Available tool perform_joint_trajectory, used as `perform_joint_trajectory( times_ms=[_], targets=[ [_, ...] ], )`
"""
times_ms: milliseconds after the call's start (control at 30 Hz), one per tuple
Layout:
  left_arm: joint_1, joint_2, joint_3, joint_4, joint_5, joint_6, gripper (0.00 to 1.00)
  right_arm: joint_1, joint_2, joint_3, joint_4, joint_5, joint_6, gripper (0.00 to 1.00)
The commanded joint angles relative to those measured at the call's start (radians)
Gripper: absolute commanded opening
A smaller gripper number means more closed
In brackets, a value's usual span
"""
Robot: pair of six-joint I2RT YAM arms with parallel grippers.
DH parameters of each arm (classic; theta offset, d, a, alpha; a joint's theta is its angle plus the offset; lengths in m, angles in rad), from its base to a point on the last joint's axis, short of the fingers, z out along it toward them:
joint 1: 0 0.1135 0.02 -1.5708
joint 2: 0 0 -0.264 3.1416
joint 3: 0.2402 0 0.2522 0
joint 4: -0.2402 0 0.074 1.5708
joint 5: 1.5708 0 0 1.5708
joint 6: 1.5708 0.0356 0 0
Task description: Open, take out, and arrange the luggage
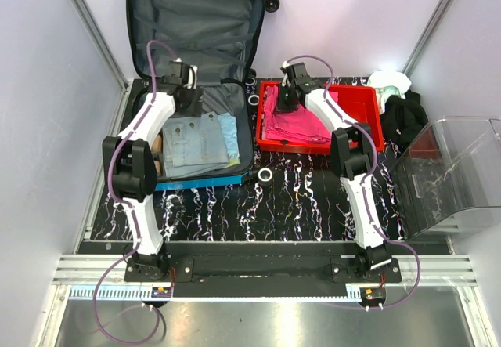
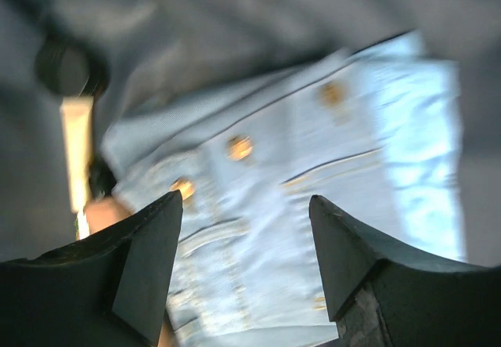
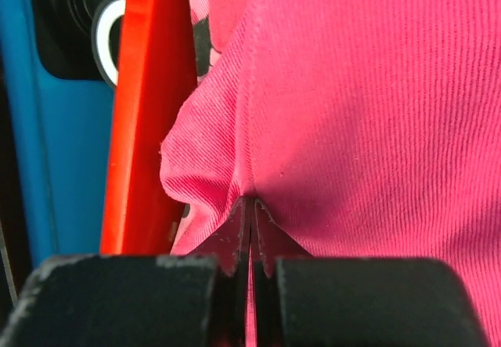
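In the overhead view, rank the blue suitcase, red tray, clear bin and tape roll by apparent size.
1. blue suitcase
2. clear bin and red tray: similar, bin cropped, unranked
3. tape roll

The luggage [image 1: 196, 182] has a smooth, glossy blue plastic shell and a matt grey fabric lining [image 1: 196, 18]. The denim [image 2: 313, 206] is pale blue cloth with shiny brass-coloured buttons [image 2: 239, 148]. The tray [image 3: 145, 88] is glossy red plastic. The pink cloth [image 3: 376, 88] is matt, with a fine diagonal rib. The table [image 1: 305, 206] is polished black with white veining, like marble. The bin [image 1: 462, 167] is clear, shiny plastic. The left gripper [image 2: 246, 206] has matt black plastic fingers [image 2: 149, 269]. The right gripper [image 3: 250, 214] looks grainier and speckled. The rail [image 1: 258, 269] is brushed metal.
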Motion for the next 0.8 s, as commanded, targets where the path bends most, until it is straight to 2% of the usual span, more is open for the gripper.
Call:
perform_joint_trajectory(
  times_ms=[0,133,233,267,300,500,667,767],
  targets=[
    [0.039,-0.096,-0.077,0.016,-0.046,-0.045,0.68,0.015,0.019,0.14,-0.157,0.107,-0.025,0.06],
    [0.086,-0.11,-0.172,0.013,-0.088,-0.126,0.68,0.018,-0.059,0.184,-0.152,0.161,-0.009,0.17],
    [0.111,-0.125,-0.223,0.013,-0.132,-0.177,0.68,0.055,-0.113,0.207,-0.129,0.198,0.011,0.28],
    [0.117,-0.129,-0.252,0.013,-0.131,-0.186,0.68,0.07,-0.124,0.207,-0.108,0.198,0.011,0.36],
    [0.123,-0.136,-0.266,0.014,-0.131,-0.194,0.67,0.114,-0.128,0.209,-0.102,0.198,0.011,0.38],
    [0.198,-0.141,-0.321,0.028,-0.086,-0.232,0.66,0.266,-0.018,0.279,-0.115,0.112,-0.009,0.58],
    [0.235,-0.11,-0.339,0.026,0.009,-0.212,0.64,0.322,0.089,0.333,-0.149,0.039,0.017,0.61],
    [0.235,-0.098,-0.345,0.03,0.04,-0.191,0.63,0.345,0.149,0.374,-0.196,0.06,0.048,0.61]
  ],
)
